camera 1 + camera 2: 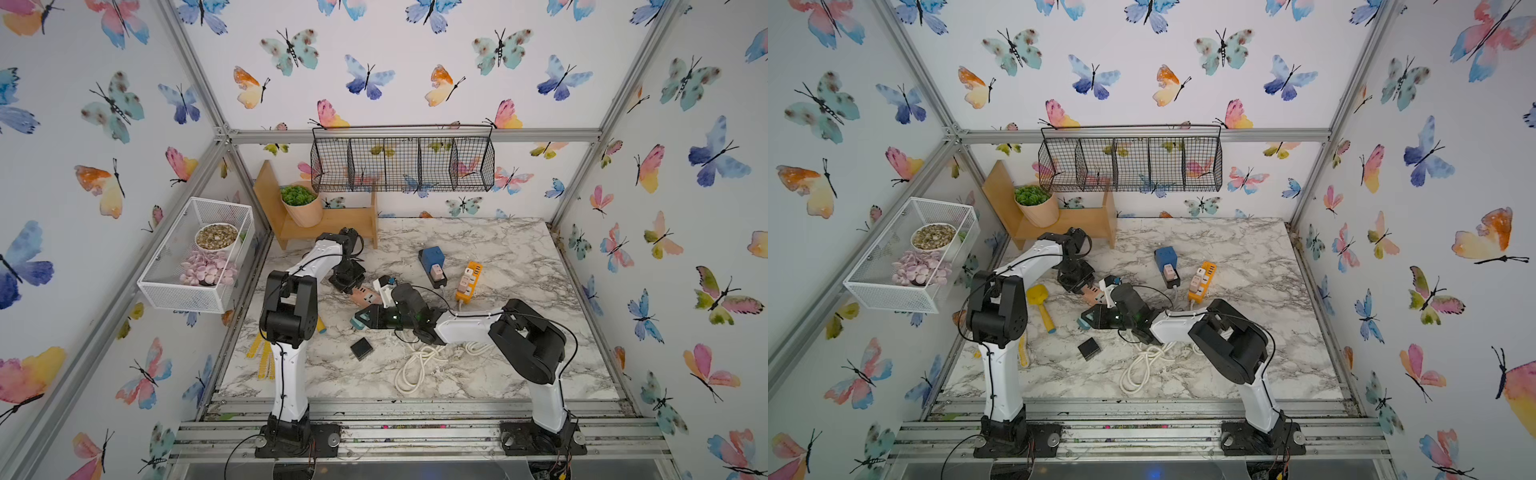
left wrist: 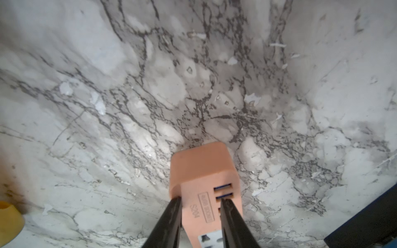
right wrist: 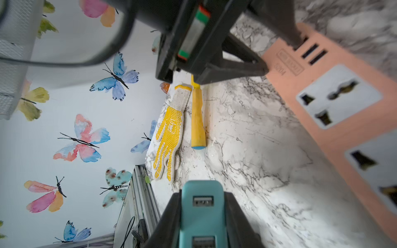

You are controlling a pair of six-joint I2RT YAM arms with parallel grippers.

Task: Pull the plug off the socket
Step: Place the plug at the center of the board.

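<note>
Pinching teal plug (image 3: 202, 214) — right fingers (image 3: 169, 223), left fingers (image 2: 169, 223) clamping pink socket (image 2: 204, 171)

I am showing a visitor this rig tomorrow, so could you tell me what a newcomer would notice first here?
Mid-table, the left pincer grips a peach power strip while the right pincer clamps a teal USB plug, already clear of its sockets. Behind them on the marble table lie an orange power strip and a blue socket cube.
</note>
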